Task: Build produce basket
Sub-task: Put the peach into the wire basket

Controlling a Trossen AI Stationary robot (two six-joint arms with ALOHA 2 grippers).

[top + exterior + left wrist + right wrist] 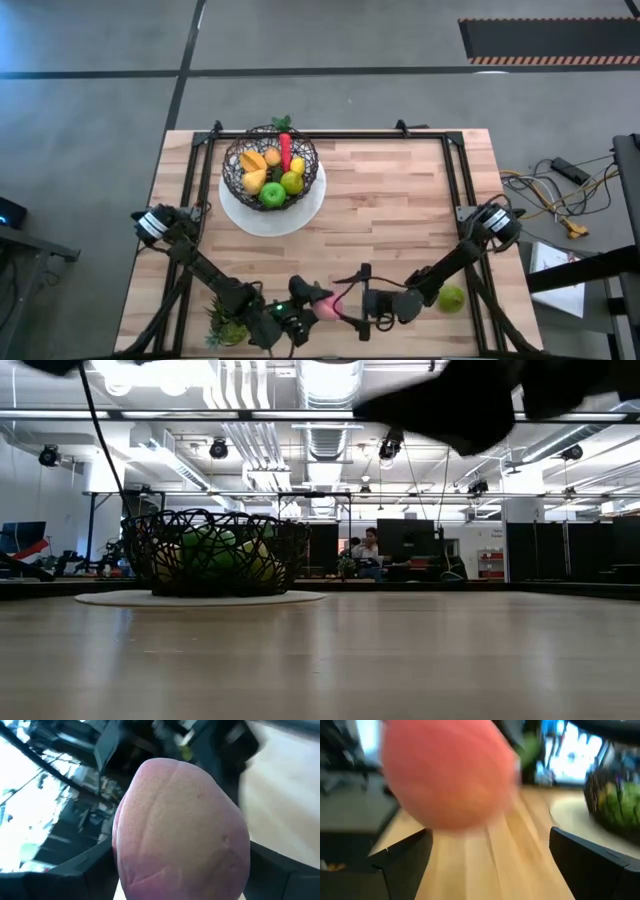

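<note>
Basket (270,168): stood on a flat white plate (300,215) at the far left of the wooden table (400,210); in the low view (215,552) its dark wire mesh showed green pieces inside.
Produce in basket: a green apple (272,195), a second green piece (292,183), orange and yellow pieces (255,160) and a red piece (286,152) with a green top lay together in the bowl.
Pink fruit (326,306): was held in the air above the near edge of the table, between the two grippers, well apart from the basket.
Left gripper (305,315): reached in from the left at the near edge; its fingers stood on either side of the pink fruit (180,830), which filled the left wrist view. The fingers gripped the fruit.
Right gripper (362,300): faced the left gripper from the right, just beside the pink fruit; its fingers (592,862) stood spread wide, with the fruit (450,775) ahead of them and bare table between.
Green fruit (450,298): lay alone on the table at the near right, beside the right arm.
Potted plant (225,322): small and spiky, stood at the near left, beside the left arm.
</note>
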